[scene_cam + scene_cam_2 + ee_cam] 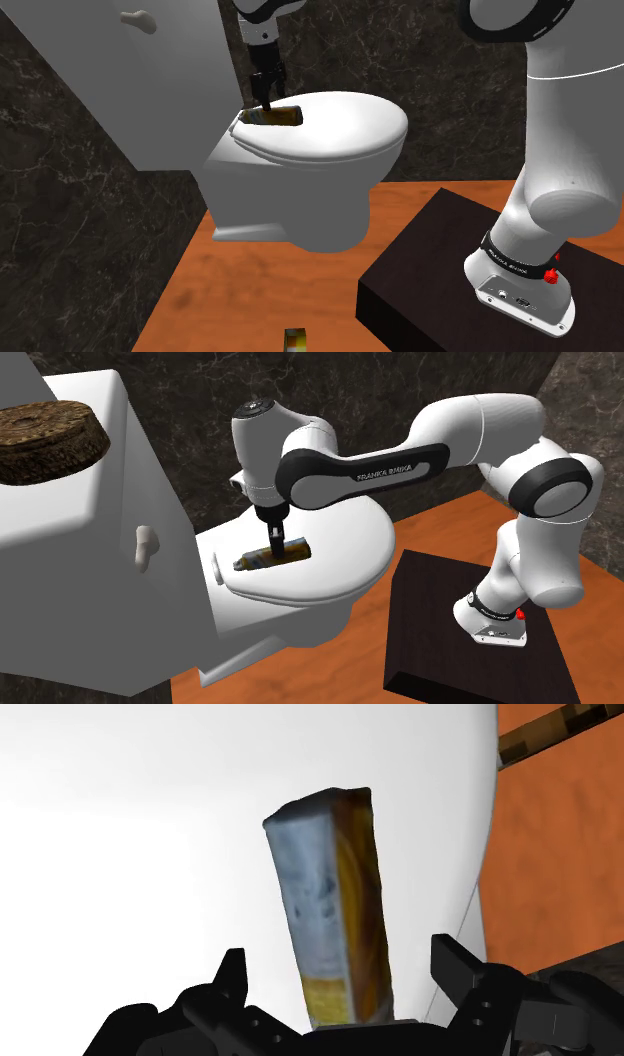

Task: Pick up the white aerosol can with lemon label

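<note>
While the arm [400, 457] reaches from its dark stand [470, 652] across to the toilet, the claw [268, 103] points down at the hinge end of the closed white lid [340, 125], close to the tank [170, 80]. Lying on its side on that part of the lid is the spray can [280, 116], which looks brownish-yellow in the shoulder view and in the second exterior view [275, 557]. Seen from the wrist, the can [330, 894] has a greyish-white face beside a yellow one and runs lengthwise away from the claw [340, 952]. The two black fingers [235, 969] stand apart, one on each side of the can's near end, with a strip of white lid [150, 824] visible between each finger and the can, so nothing is clamped. A grey flush lever [147, 544] projects from the tank's front, and a rough brown disc [50, 437] rests on the tank's top. The floor [250, 290] is orange-brown, with a small yellow-and-dark object [294, 340] lying on it at the shoulder view's lower edge. Dark marbled walls [60, 200] enclose the scene.
</note>
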